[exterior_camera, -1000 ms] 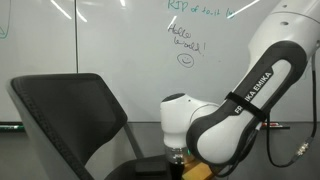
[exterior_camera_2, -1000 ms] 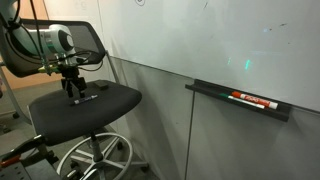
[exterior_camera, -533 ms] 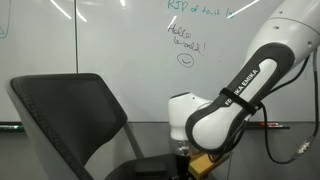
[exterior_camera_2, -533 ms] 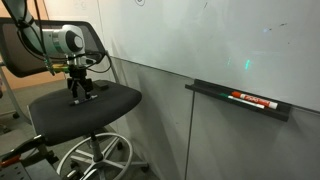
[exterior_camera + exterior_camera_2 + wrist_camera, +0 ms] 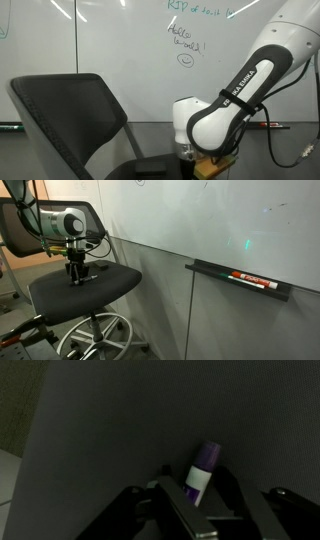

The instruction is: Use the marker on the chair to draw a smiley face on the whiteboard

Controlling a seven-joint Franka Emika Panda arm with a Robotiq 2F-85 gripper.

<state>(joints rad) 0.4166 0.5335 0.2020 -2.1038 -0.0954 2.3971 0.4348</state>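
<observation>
In the wrist view the marker (image 5: 203, 472), with a purple cap and a white band, lies on the dark seat of the chair (image 5: 120, 430) between my gripper's (image 5: 196, 480) two fingers. The fingers stand close on either side of it; contact cannot be made out. In an exterior view the gripper (image 5: 78, 275) points straight down onto the chair seat (image 5: 105, 284). The chair's backrest (image 5: 70, 110) stands left of my arm (image 5: 230, 100). The whiteboard (image 5: 120, 40) behind carries green writing and a small smiley; the whiteboard (image 5: 220, 220) also runs along the wall.
A red-and-white marker (image 5: 252, 278) lies on the board's tray (image 5: 205, 270) to the right of the chair. The chair's wheeled base (image 5: 95, 340) spreads below the seat. A cable (image 5: 285, 150) hangs beside my arm.
My gripper has come down a little onto the seat and its fingers have narrowed in around the marker. The arm has shifted slightly to the right in an exterior view.
</observation>
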